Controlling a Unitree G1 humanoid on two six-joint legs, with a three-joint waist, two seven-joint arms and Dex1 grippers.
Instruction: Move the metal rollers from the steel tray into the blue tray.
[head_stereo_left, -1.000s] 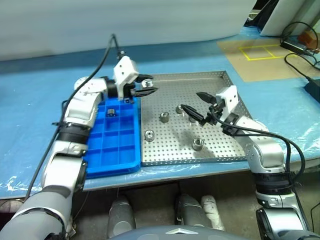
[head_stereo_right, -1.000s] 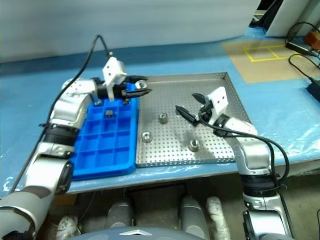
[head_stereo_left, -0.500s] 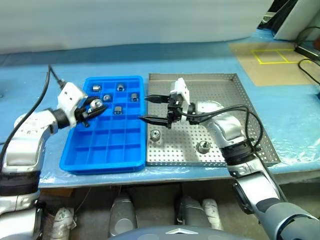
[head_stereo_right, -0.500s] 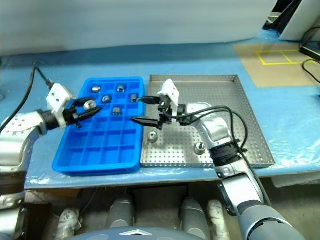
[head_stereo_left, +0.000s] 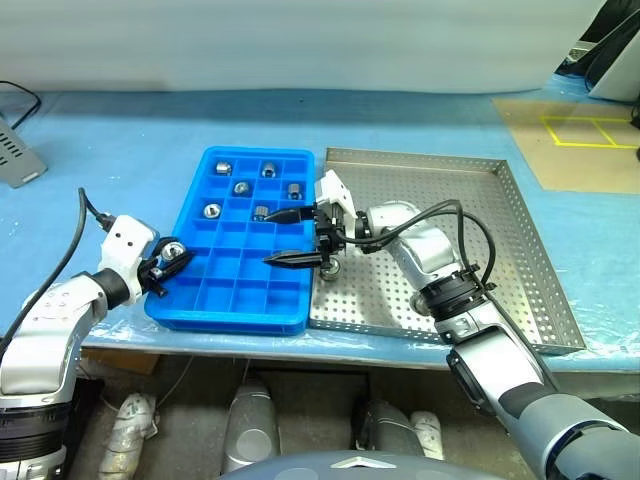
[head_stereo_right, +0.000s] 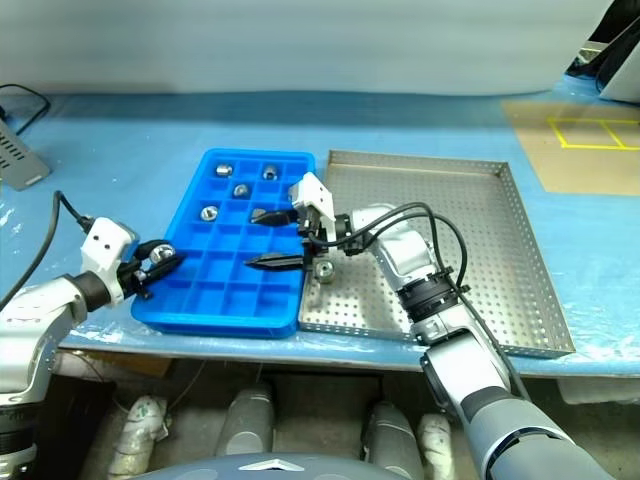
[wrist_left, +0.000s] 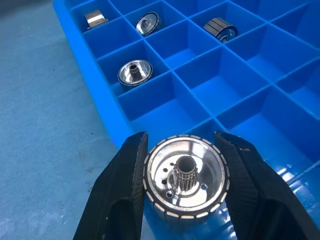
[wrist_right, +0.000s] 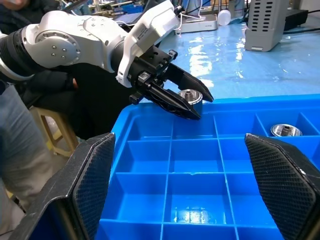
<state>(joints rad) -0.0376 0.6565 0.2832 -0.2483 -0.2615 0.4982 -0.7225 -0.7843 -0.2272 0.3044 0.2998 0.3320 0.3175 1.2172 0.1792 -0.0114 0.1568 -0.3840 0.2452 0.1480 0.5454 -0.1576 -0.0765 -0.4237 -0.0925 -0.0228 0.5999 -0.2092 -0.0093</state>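
Rollers, metal, short cylinders with a central bore. One is pinched in the left claw (wrist_left: 184, 192), a black finger (wrist_left: 121, 192) on each side of its ribbed rim, bore facing the wrist camera. This held roller (head_stereo_left: 173, 249) hangs over the near left part of the blue tray (head_stereo_left: 215, 305), just inside the rim and above an empty compartment.

Right claw (head_stereo_left: 292, 237): fingers spread wide, nothing between them, reaching sideways over the blue tray's edge nearest the steel tray (head_stereo_left: 520, 300). One loose roller (head_stereo_left: 329, 266) lies on the steel tray's perforated floor just beside the blue tray, under that claw's wrist.

Blue tray contents: six rollers in the far compartments, among them two (head_stereo_left: 211, 210) in the left column. Near rows are empty. Both trays sit side by side on the blue-covered bench (head_stereo_left: 100, 140).

Step in hand, as judged: set down the held roller.
- Keep it over the empty compartment just inside the blue tray's rim, where it already is.
- Lower it inside the dividers before parting the fingers; released at the rim, it could roll onto the bench.
- Keep clear of the right claw, which overhangs the same tray.
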